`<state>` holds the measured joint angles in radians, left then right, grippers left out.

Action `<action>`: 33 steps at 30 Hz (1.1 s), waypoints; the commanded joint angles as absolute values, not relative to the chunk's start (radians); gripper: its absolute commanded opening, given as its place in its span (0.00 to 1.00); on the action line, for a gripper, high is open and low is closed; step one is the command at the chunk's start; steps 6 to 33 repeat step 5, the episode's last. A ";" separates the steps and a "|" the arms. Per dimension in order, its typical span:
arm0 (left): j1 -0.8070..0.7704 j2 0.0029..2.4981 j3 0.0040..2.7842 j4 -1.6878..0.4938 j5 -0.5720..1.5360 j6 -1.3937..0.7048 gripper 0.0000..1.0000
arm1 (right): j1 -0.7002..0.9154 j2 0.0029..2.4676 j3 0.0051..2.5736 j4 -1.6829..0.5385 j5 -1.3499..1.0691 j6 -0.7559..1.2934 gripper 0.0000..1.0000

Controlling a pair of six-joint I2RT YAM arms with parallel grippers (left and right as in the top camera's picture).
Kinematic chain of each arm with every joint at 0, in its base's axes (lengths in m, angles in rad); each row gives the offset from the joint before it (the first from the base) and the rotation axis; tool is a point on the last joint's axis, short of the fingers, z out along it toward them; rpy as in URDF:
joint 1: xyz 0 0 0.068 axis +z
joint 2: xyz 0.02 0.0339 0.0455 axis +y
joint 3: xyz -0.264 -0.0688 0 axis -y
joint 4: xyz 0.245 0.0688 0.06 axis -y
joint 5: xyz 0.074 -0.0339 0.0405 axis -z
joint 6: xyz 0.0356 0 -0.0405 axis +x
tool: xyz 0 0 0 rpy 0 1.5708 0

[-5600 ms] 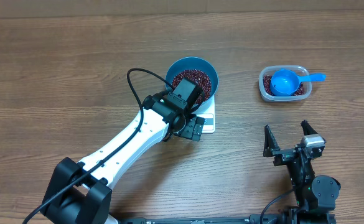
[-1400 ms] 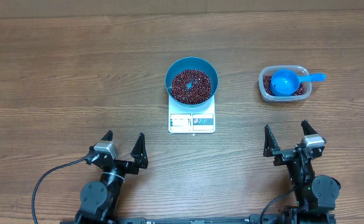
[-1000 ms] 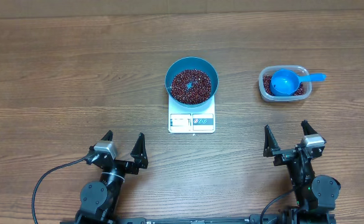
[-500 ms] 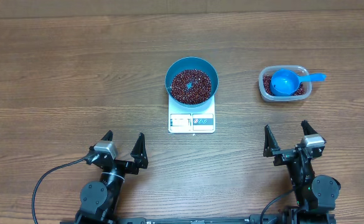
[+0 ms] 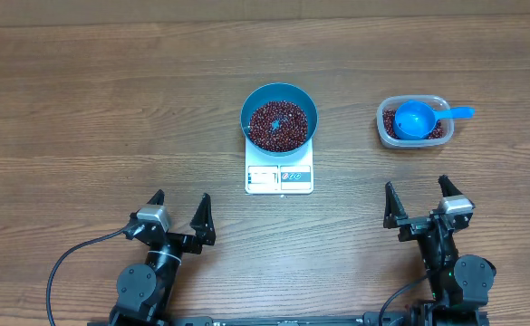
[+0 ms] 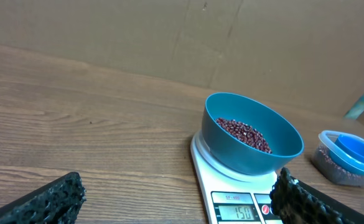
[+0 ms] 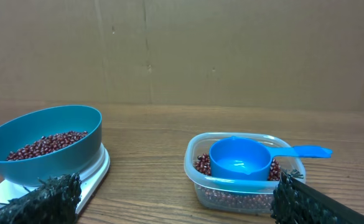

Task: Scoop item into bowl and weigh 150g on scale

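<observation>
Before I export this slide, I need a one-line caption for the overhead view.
Bowl of beans on the scale, scoop lying in the tub; left gripper and right gripper open, touching nothing.

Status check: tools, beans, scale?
Left tool and right tool open, empty, touching nothing. Small dark red-brown beans in round blue bowl on white square scale; display reads 150. Blue handled scoop rests in clear plastic tub; nothing in the way.
</observation>
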<state>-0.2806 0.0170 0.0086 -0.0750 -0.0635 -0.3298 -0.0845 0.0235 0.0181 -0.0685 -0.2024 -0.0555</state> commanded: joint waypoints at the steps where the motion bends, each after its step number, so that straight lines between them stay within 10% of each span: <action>1: -0.275 0.015 0.005 -0.074 -0.055 -0.303 1.00 | -0.079 0.021 0.008 -0.063 -0.195 -0.049 1.00; 33: -0.275 0.015 0.005 -0.074 -0.055 -0.303 1.00 | -0.079 0.021 0.008 -0.063 -0.195 -0.049 1.00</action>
